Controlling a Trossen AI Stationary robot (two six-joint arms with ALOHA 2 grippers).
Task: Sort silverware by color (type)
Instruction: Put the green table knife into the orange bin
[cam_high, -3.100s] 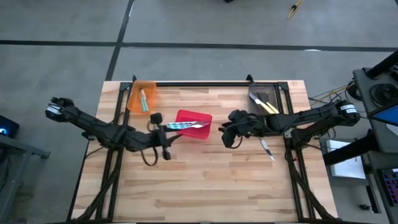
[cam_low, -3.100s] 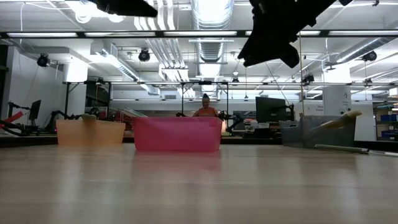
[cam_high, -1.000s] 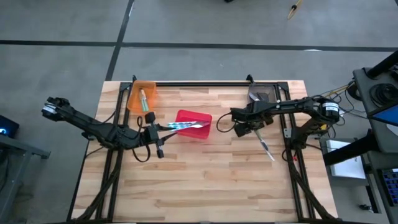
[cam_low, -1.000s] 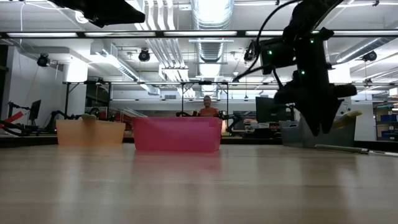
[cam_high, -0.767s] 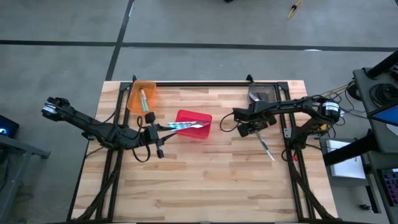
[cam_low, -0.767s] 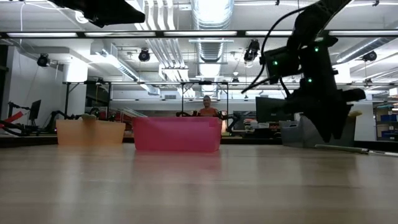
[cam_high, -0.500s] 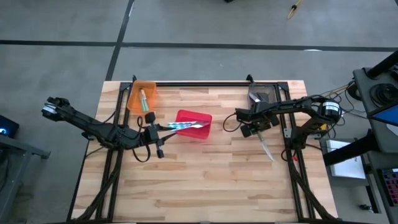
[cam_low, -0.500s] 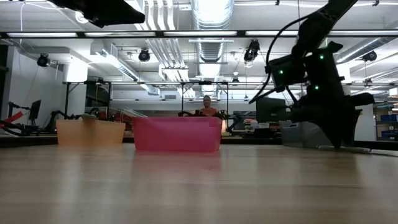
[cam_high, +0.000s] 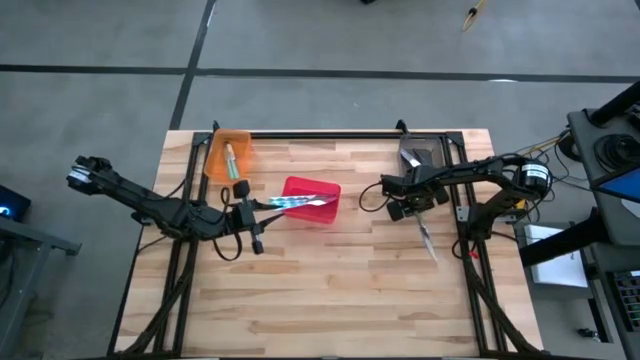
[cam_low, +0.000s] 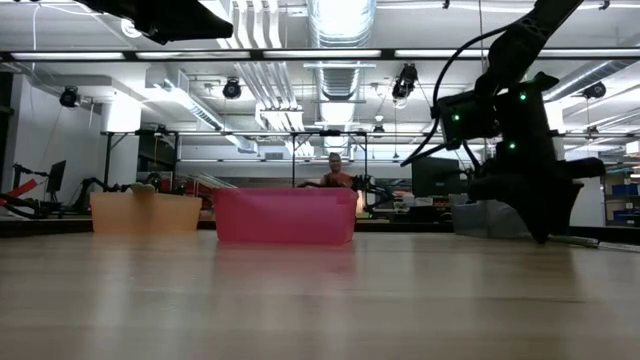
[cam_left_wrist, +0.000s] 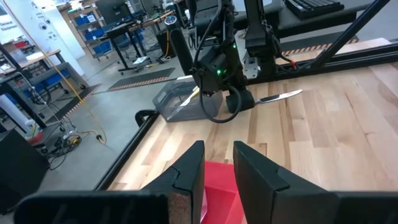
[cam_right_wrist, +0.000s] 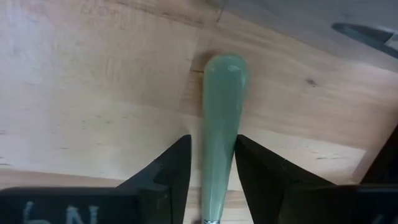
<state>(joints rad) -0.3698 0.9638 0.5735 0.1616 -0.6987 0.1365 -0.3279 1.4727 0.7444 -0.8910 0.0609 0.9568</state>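
Green-handled utensil (cam_right_wrist: 219, 124): lay flat on the table (cam_high: 330, 290) beside the grey bin (cam_high: 418, 152), handle framed by the right gripper (cam_right_wrist: 211, 171).
Right gripper: fingers straddled the handle, closely flanking; firm pinch could not be confirmed.
Sorted so far: green piece in orange bin (cam_high: 229, 155); blue pieces in red bin (cam_high: 312, 200); yellow handle visible in grey bin.
Remaining: apparently only this one on the table, judged bound for grey bin.
Left gripper (cam_left_wrist: 217, 165): narrowly parted, empty, parked over red bin.
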